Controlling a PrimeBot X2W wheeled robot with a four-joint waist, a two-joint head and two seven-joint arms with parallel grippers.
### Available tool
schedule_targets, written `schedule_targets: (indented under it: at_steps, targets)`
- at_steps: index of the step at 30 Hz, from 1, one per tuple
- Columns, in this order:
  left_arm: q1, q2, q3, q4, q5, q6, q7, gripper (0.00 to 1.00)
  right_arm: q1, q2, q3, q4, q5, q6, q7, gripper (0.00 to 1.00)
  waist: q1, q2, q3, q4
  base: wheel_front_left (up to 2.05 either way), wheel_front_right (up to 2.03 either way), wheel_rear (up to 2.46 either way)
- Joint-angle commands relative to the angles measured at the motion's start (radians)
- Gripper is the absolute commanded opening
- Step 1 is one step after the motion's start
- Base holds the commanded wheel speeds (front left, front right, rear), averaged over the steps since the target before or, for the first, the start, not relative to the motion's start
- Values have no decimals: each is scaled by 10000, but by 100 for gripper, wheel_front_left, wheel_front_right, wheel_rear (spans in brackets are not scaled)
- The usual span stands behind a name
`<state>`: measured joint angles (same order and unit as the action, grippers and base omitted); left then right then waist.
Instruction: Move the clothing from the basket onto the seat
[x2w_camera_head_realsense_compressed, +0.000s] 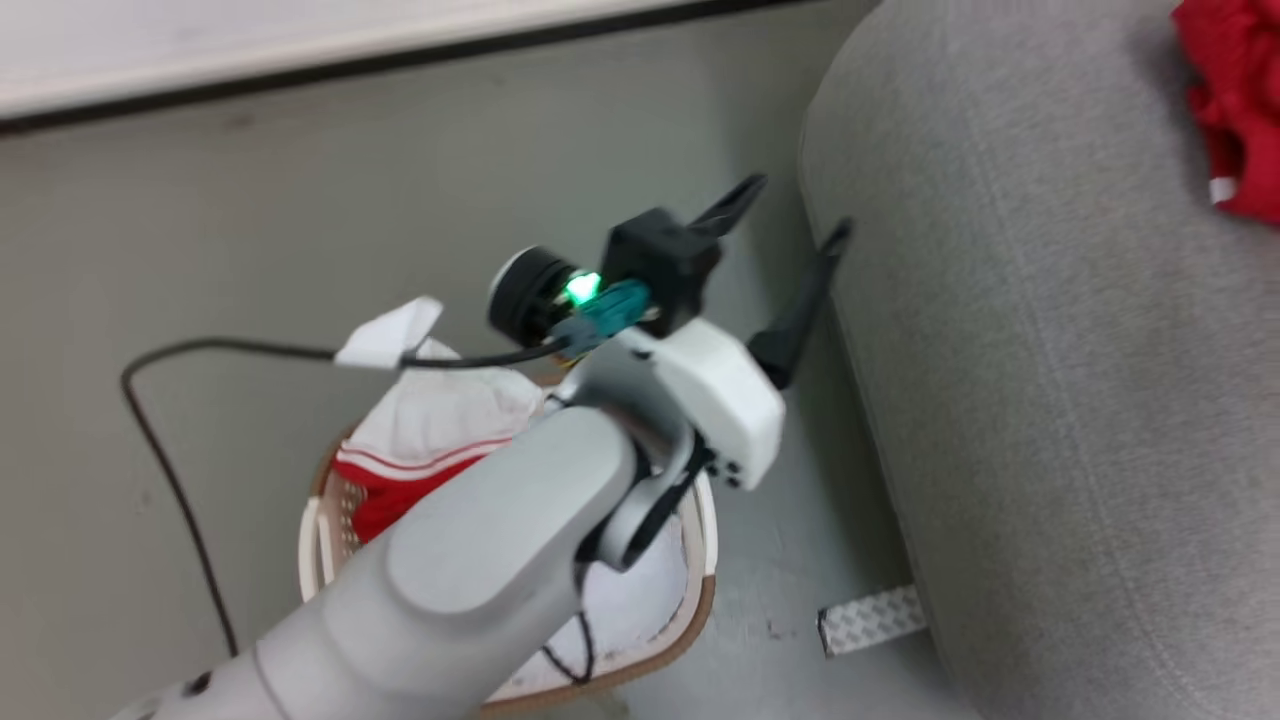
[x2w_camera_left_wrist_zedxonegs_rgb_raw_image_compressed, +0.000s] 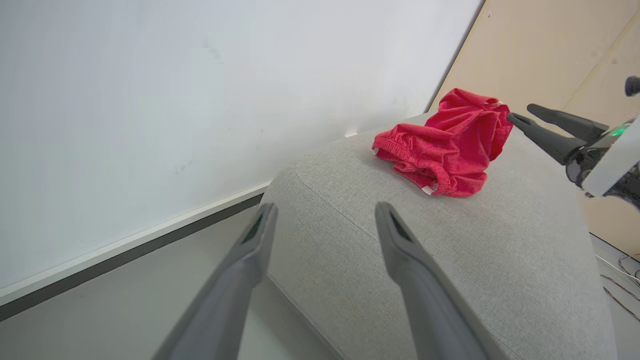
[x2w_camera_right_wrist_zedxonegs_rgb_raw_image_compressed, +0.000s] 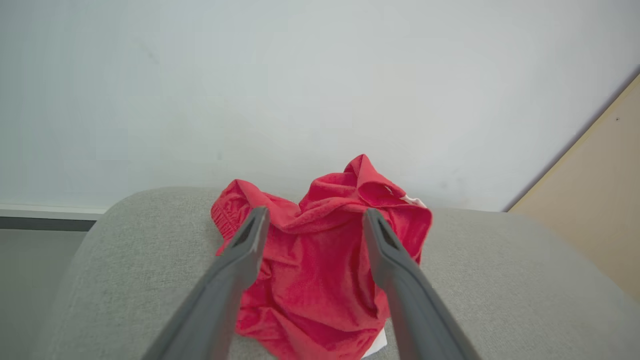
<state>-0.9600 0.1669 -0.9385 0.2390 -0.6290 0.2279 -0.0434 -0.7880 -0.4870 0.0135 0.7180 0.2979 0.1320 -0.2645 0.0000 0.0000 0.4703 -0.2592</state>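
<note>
The cream basket (x2w_camera_head_realsense_compressed: 702, 590) stands on the floor under my left forearm, with red-and-white clothing (x2w_camera_head_realsense_compressed: 440, 440) heaped in it. My left gripper (x2w_camera_head_realsense_compressed: 792, 210) is open and empty, raised above the basket with its fingers (x2w_camera_left_wrist_zedxonegs_rgb_raw_image_compressed: 250, 250) pointing at the rounded edge of the grey seat (x2w_camera_head_realsense_compressed: 1050, 350). A crumpled red garment (x2w_camera_left_wrist_zedxonegs_rgb_raw_image_compressed: 445, 145) lies on the seat (x2w_camera_left_wrist_zedxonegs_rgb_raw_image_compressed: 450, 260), and shows at the upper right in the head view (x2w_camera_head_realsense_compressed: 1235, 110). My right gripper (x2w_camera_right_wrist_zedxonegs_rgb_raw_image_compressed: 316, 214) is open, just above that garment (x2w_camera_right_wrist_zedxonegs_rgb_raw_image_compressed: 320, 290), not holding it; it also shows at the right of the left wrist view (x2w_camera_left_wrist_zedxonegs_rgb_raw_image_compressed: 520, 112).
A black cable (x2w_camera_head_realsense_compressed: 170, 460) loops over the grey floor left of the basket. A patterned tape strip (x2w_camera_head_realsense_compressed: 870, 618) lies on the floor by the seat's base. A white wall with a dark skirting line (x2w_camera_head_realsense_compressed: 300, 70) runs behind, and a beige panel (x2w_camera_left_wrist_zedxonegs_rgb_raw_image_compressed: 550, 50) stands beyond the seat.
</note>
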Motion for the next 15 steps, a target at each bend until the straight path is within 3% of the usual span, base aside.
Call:
schedule_targets:
  at_steps: [1, 8, 15]
  targets:
    - [182, 108, 37, -2, -35, 70, -90, 100, 255, 74, 17, -97, -60, -25, 2, 100, 0, 0, -661, -83, 0, 0, 0]
    - [1689, 1013, 570, -49, -448, 632, -803, 100, 2253, 361, 218, -2137, -211, -25, 0, 100, 0, 0, -2222, 129, 0, 0, 0]
    - [3484, 1694, 1174, 190, -1089, 995, -1601, 100, 3790, 753, 282, -3325, -524, -25, 0, 100, 0, 0, -3725, 499, 0, 0, 0]
